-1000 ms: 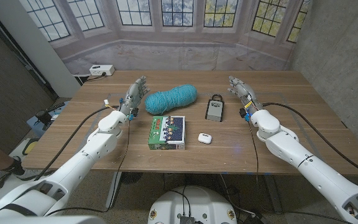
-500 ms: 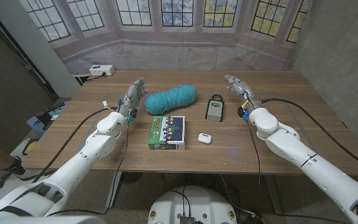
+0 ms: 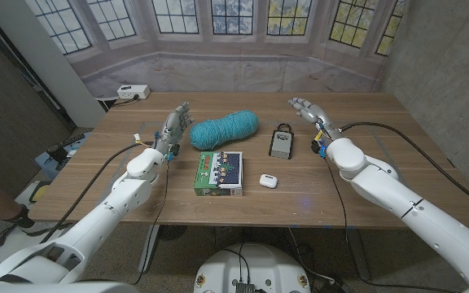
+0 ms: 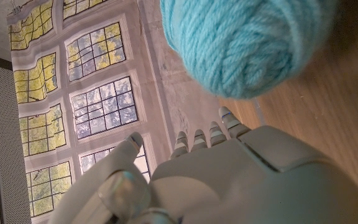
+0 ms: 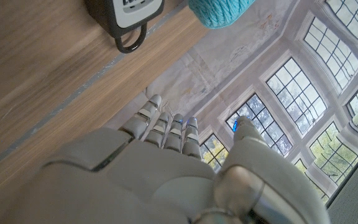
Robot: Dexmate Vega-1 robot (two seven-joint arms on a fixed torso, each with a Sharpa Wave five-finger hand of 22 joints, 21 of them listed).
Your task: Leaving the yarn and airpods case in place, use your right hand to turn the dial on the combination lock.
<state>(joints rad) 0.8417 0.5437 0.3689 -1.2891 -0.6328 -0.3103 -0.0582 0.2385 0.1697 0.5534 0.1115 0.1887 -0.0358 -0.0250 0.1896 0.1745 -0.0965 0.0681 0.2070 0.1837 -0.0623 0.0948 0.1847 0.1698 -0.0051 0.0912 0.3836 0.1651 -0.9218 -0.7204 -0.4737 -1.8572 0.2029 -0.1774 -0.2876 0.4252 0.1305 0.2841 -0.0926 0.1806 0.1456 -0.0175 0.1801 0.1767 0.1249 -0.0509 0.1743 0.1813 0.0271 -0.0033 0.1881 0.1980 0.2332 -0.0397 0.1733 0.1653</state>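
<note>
Grey combination lock (image 3: 281, 142) sits mid-table between teal yarn (image 3: 224, 129) and my right hand (image 3: 311, 112), which hovers empty, fingers apart; approach step, next reach to the dial

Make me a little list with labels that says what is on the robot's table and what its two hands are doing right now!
table: wooden table
yarn: blue ball, at the far middle of the table
lock: combination lock, lying to the right of the yarn
airpods case: small and white, nearer the robot than the lock
box: green box, in front of the yarn
left hand: open, beside the yarn, holding nothing
right hand: open, to the right of the lock, not touching it
dial: not turned yet
</note>
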